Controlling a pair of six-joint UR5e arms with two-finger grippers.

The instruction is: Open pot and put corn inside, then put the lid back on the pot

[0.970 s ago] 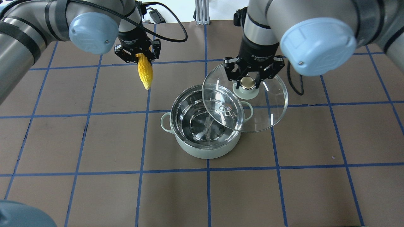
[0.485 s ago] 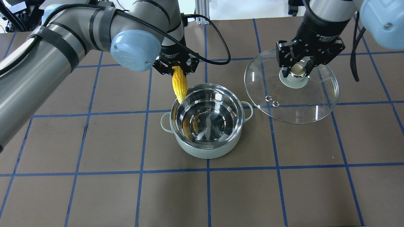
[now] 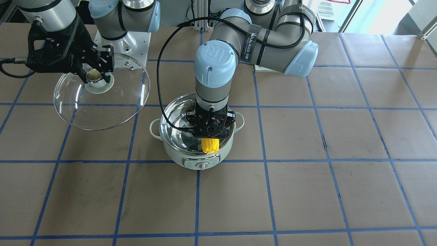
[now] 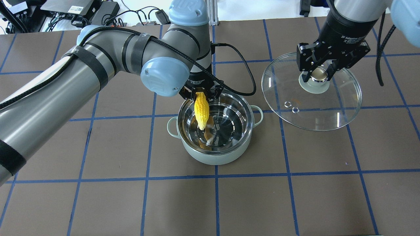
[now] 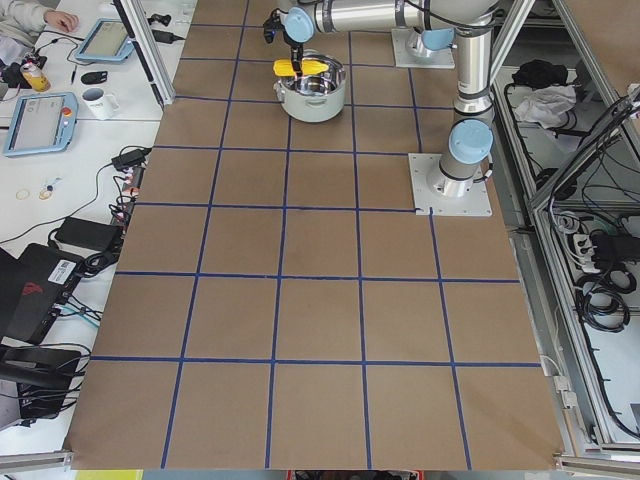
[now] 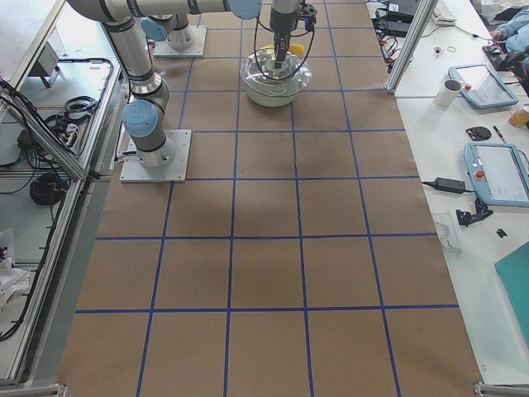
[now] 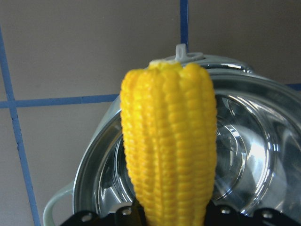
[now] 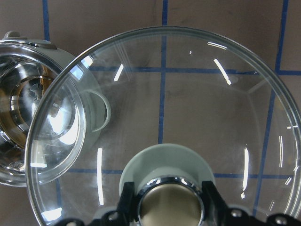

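The mint-green pot (image 4: 215, 157) stands open mid-table, its steel inside bare; it also shows in the front view (image 3: 201, 162). My left gripper (image 4: 200, 94) is shut on the yellow corn (image 4: 202, 111), which hangs tip-down over the pot's mouth. The corn also shows in the front view (image 3: 209, 145) and the left wrist view (image 7: 169, 141). My right gripper (image 4: 320, 75) is shut on the knob of the glass lid (image 4: 328, 111) and holds it in the air to the pot's right. The lid also shows in the front view (image 3: 102, 109) and the right wrist view (image 8: 202, 103).
Brown table paper (image 4: 98, 203) with a blue tape grid surrounds the pot. Cables and electronics (image 4: 82, 13) lie past the far table edge. Tablets and a mug (image 5: 100, 100) sit on a side table.
My left gripper has carried the corn from the pot's far-left rim to over its mouth. My right gripper has moved the lid slightly further right.
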